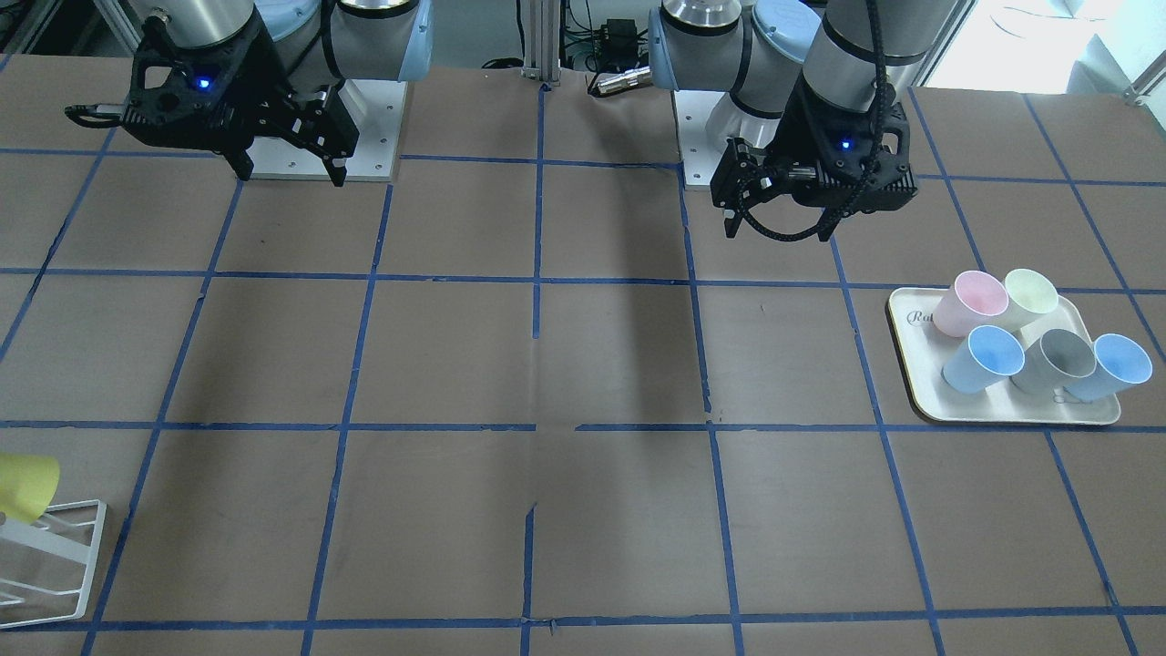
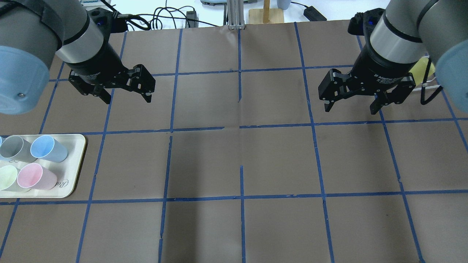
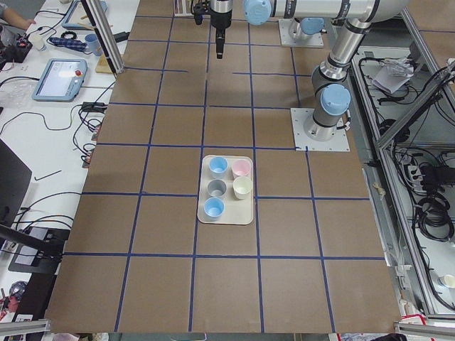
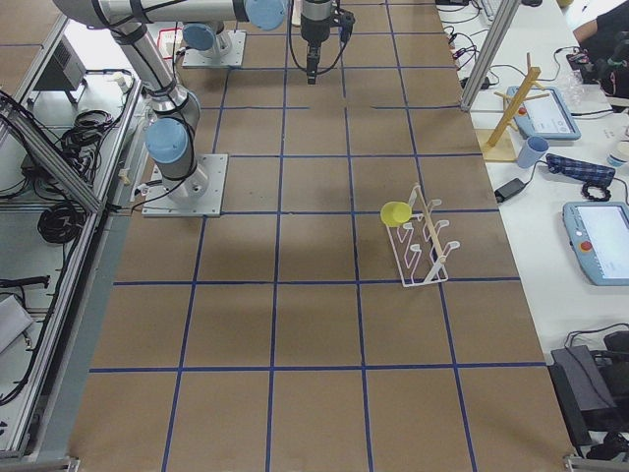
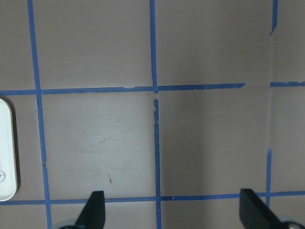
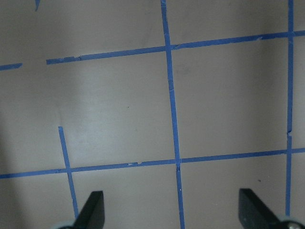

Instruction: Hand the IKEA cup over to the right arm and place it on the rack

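The bright yellow IKEA cup sits tilted on a peg at one end of the white wire rack. It also shows at the left edge of the front-facing view on the rack. In the overhead view the cup is half hidden behind the right arm. My right gripper is open and empty above the table, apart from the rack. My left gripper is open and empty above the table.
A cream tray holds several cups: pink, pale yellow-green, grey and two blue ones. The tray's edge shows in the left wrist view. Blue tape lines grid the brown table.
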Robot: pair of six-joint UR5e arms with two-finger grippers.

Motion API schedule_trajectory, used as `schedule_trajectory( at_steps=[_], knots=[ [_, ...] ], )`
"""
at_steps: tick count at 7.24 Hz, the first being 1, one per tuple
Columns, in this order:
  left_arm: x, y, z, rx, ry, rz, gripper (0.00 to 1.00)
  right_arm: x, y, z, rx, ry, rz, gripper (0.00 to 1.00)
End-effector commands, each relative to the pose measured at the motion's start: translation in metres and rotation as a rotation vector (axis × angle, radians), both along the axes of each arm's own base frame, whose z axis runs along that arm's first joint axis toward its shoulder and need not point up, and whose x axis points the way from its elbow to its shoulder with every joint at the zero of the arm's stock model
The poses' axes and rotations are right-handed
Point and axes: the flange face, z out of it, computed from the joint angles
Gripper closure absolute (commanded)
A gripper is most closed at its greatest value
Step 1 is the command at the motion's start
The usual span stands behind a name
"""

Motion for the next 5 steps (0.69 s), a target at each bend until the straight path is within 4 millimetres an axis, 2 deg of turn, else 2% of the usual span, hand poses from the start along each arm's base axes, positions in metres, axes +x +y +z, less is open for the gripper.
schedule_trajectory(
  at_steps=[1, 5],
  knots=[
    [0.0004, -0.0001, 0.0000, 0.000, 0.000, 0.001, 0.00, 0.0017, -0.0007, -0.0028, 0.008, -0.020, -0.002, 0.00],
    [-0.0002, 0.0001, -0.0007, 0.001, 0.006, 0.001, 0.00, 0.0023, 0.0010, -0.0107, 0.038, -0.027, -0.003, 0.00]
  ],
)
